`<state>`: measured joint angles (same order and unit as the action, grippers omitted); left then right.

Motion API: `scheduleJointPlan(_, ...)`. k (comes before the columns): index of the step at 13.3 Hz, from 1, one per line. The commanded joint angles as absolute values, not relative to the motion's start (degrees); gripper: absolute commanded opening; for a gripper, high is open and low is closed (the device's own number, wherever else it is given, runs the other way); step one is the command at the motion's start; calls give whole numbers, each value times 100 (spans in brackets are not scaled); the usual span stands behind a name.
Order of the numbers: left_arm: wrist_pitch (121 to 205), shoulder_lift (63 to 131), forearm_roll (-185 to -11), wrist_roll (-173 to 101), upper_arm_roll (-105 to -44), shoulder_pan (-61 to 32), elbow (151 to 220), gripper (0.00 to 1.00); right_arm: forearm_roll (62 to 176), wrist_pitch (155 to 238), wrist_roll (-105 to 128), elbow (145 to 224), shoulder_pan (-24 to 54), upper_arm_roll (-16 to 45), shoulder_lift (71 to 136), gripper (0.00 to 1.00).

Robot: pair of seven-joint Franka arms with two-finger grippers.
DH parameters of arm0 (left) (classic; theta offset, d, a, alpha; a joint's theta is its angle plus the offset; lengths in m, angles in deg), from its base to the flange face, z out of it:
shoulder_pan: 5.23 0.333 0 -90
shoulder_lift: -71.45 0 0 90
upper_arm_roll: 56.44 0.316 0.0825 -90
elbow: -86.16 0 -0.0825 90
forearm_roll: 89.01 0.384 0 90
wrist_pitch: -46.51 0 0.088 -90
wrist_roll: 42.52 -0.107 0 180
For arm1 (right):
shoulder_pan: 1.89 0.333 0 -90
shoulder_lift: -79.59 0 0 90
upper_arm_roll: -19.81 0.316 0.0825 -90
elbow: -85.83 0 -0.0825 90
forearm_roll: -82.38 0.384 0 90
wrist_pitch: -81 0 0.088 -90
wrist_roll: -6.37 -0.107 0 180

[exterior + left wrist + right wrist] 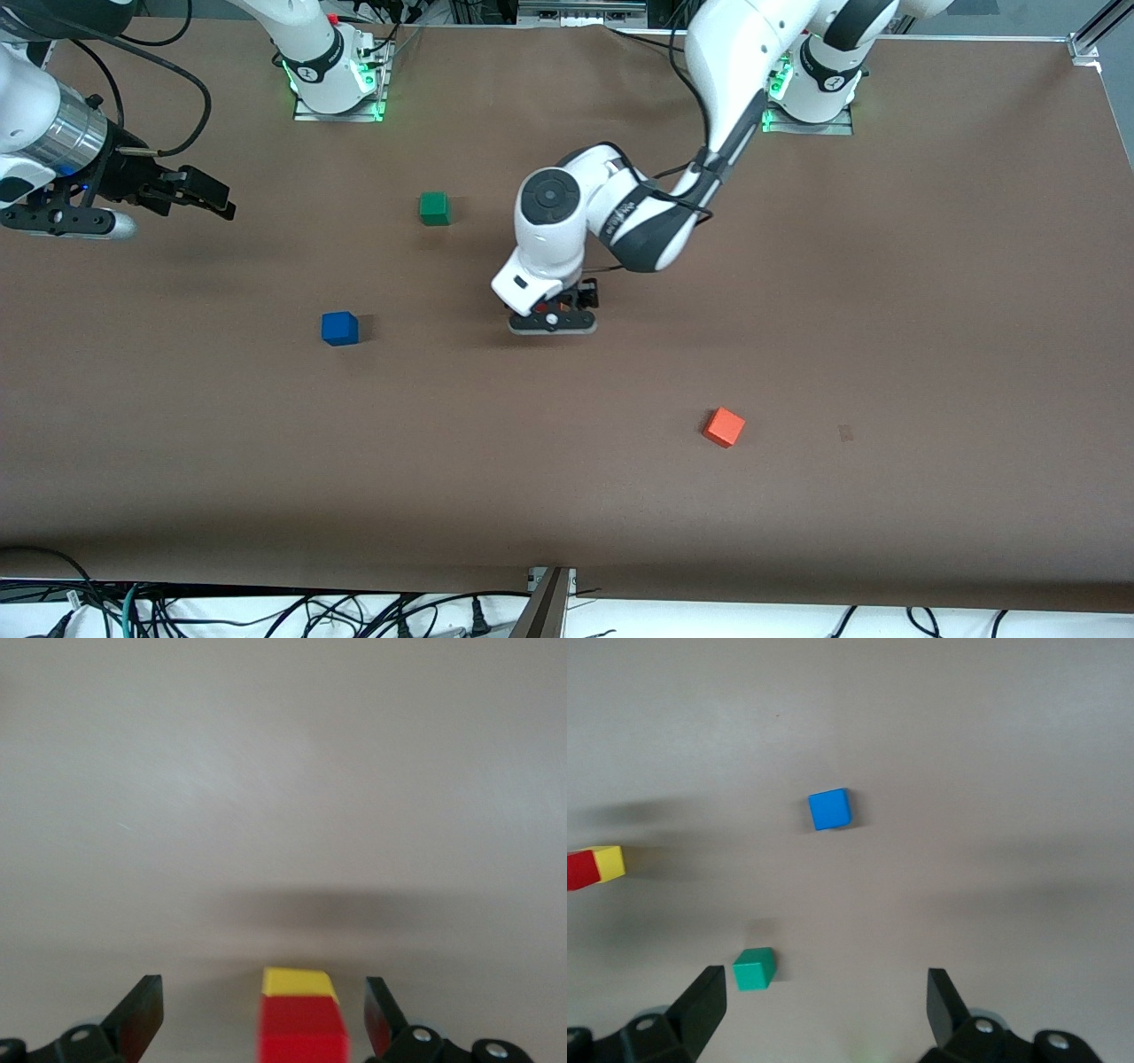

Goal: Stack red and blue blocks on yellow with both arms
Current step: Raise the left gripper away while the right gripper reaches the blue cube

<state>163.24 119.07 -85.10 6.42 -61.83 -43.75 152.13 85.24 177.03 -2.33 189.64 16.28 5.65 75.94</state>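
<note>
Brown table (886,310) is carrying all our cubes; we are seeing the left gripper (264,1014) hanging spread around the red block (303,1032), which is sitting on the yellow block (299,982) mid-table. The right gripper (827,1005) is waiting spread over the right arm's end, and the blue block (339,328) is resting alone, nearer the camera than the green cube (434,208).

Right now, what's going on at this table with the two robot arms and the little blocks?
The left tool is open, straddling the deep red matte cube, which already sits on the matte yellow cube mid-table. The royal blue cube is still alone on the table toward the right arm's end. The right tool waits open above that end. The green cube and orange-red cube lie untouched.
</note>
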Motion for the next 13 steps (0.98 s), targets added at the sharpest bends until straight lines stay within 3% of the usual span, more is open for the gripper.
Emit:
scheduleJointPlan(1,15806,11366,-8453,171,-6233,-3935,15252,100,8125,17575,-225,18788,1674,758,7722,100)
scheduleJointPlan(5,15296,10671,-8471,-725,-6285,-3039,15260,100,8071,17837,-242,18805,1674,882,7949,100)
scheduleJointPlan(13,14031,9642,-8480,-2573,-6294,-1325,15260,100,8150,19700,-277,19341,1665,882,9205,100)
